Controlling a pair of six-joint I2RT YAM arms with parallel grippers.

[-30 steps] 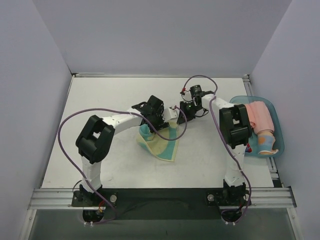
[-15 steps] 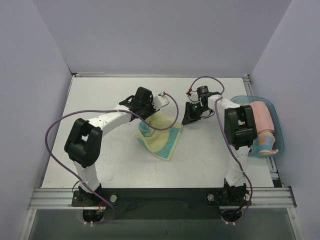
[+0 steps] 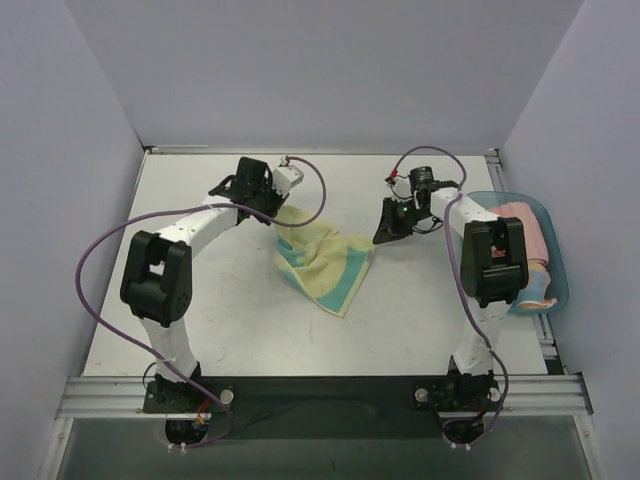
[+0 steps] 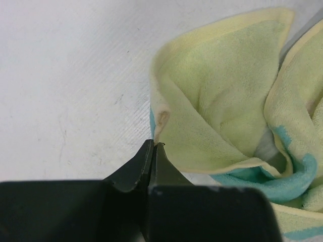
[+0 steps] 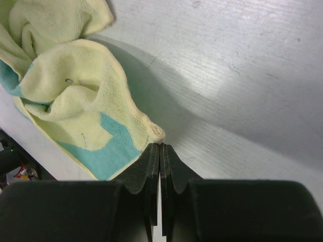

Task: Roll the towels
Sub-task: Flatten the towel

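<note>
Left fingers (image 4: pixel 144 164) and right fingers (image 5: pixel 150 166) are pressed together, each pinching a corner of the yellow towel (image 3: pixel 325 265). It lies crumpled on the bench (image 3: pixel 200 300), unrolled. We see the red towel (image 3: pixel 522 230) in the tray (image 3: pixel 560 262); we judge rolling barely started.

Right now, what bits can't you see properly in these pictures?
- Top view: the right arm covers part of the red towel in the tray.
- Top view: the left gripper and right gripper are too small to show their grip.
- Left wrist view: the picture's edge cuts off the yellow towel.
- Right wrist view: the gripper's body hides the table beneath.
</note>
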